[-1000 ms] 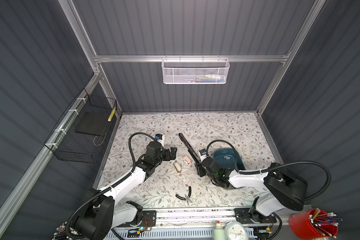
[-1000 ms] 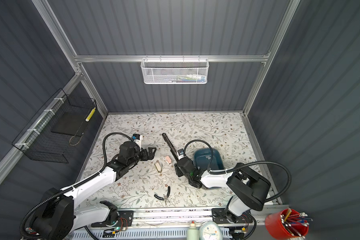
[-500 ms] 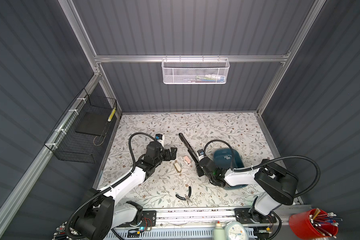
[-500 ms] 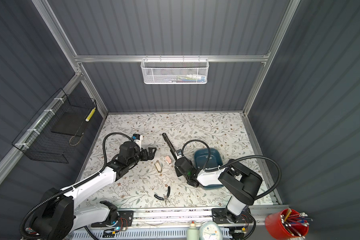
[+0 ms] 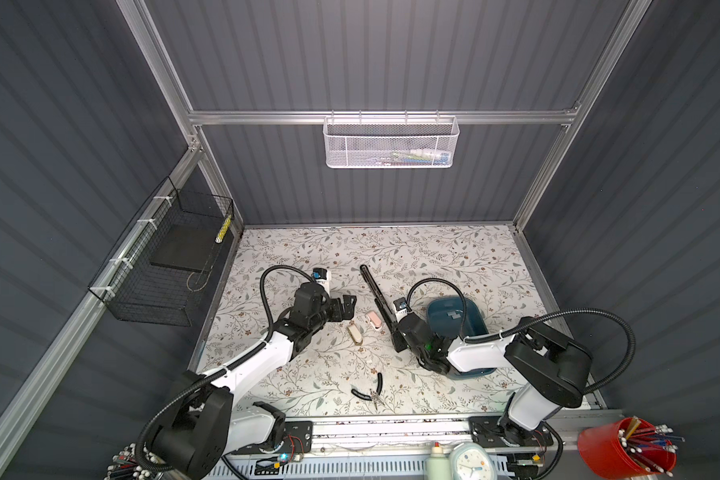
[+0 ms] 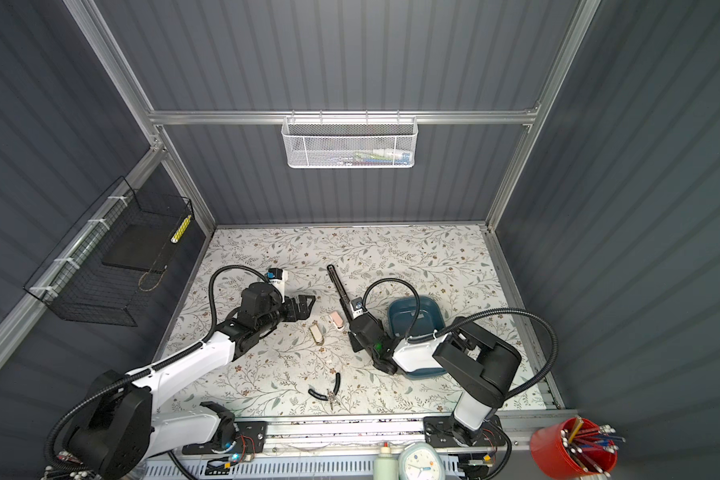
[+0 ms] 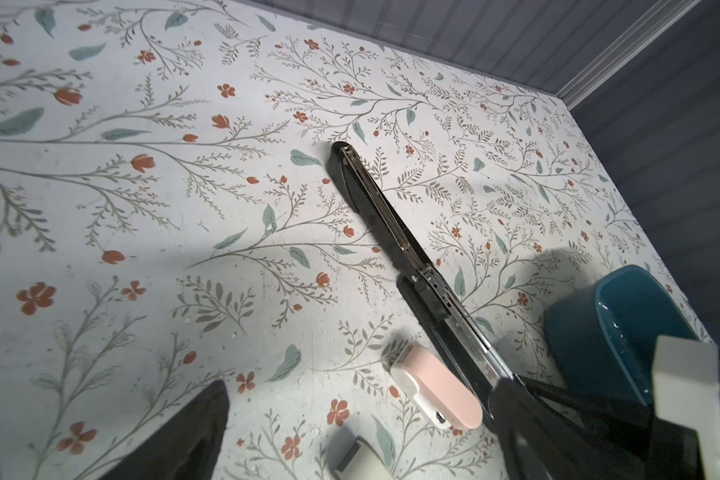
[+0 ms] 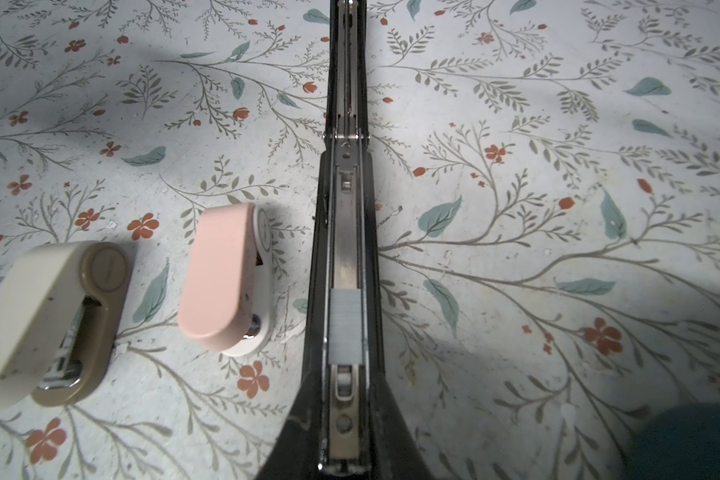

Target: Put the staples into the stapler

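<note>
Flagging risks, biggest item first.

Floral table (image 5: 433, 257): it looks flat and slick, so nothing stops the stapler (image 8: 346, 232) skating if you shove it.

Left gripper (image 5: 348, 306): the jaws are spread wide and hold nothing. It hangs near the beige mini stapler (image 8: 38, 307), apart from the black one. It braces nothing, so any push from the other arm goes unopposed.

Right gripper (image 8: 345, 399): it sits over the stapler's near end with fingers close along both sides. It's black on black, so you can't tell whether it's clamped or only close. If it's a loose grip, expect the body to twist.

Teal bin (image 5: 476, 322): it sits right beside your right arm, and a careless wrist swing could knock it. The spare strips (image 5: 449, 314) inside would scatter; they're too small to count.

Stapler: it lies opened out flat with the lid arm stretched toward the back wall and the magazine facing up. Fold the lid crooked and it may jam.

Pink mini stapler (image 8: 221, 274): it's just beside the magazine, so a sideways slip would bump it.

Staple strip (image 8: 347, 324): it's already in the channel, close to the right gripper. It looks seated, but you can't confirm its legs straddle the rail. Drag a finger across it and it could tip out or snap.
</note>
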Controlling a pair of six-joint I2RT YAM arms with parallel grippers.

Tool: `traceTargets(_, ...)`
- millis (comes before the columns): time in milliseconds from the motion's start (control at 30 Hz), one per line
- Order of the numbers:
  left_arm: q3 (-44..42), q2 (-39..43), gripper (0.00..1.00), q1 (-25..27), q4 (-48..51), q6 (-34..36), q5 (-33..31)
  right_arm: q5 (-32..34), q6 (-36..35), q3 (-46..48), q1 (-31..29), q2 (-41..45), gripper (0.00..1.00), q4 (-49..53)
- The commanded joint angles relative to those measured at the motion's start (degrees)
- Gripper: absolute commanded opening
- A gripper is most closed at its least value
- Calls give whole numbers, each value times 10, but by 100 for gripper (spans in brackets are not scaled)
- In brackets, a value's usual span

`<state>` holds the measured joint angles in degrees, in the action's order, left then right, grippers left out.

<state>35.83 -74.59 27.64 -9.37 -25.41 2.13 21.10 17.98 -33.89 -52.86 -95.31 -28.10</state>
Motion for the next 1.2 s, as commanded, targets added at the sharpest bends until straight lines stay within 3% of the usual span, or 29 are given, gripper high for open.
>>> traceTargets(0, 63, -72, 99, -10, 1, -58, 33, -14, 17, 6, 1, 3, 15, -35)
traceTargets(67, 109, -120, 98, -15, 9, -81, 50, -25, 29, 6, 1, 9, 13, -35)
traceTargets(333, 183, -270, 93, -16, -112, -161, 121, -70, 66, 4, 10, 20, 9, -29)
traceTargets(600, 190, -290, 93, -17, -65, -130, 101, -124, 99, 0, 39, -11, 6, -46)
traceTargets(1167, 261, -389, 90, -22, -34, -117, 200, -137, 106, 7, 47, -12, 2, -53)
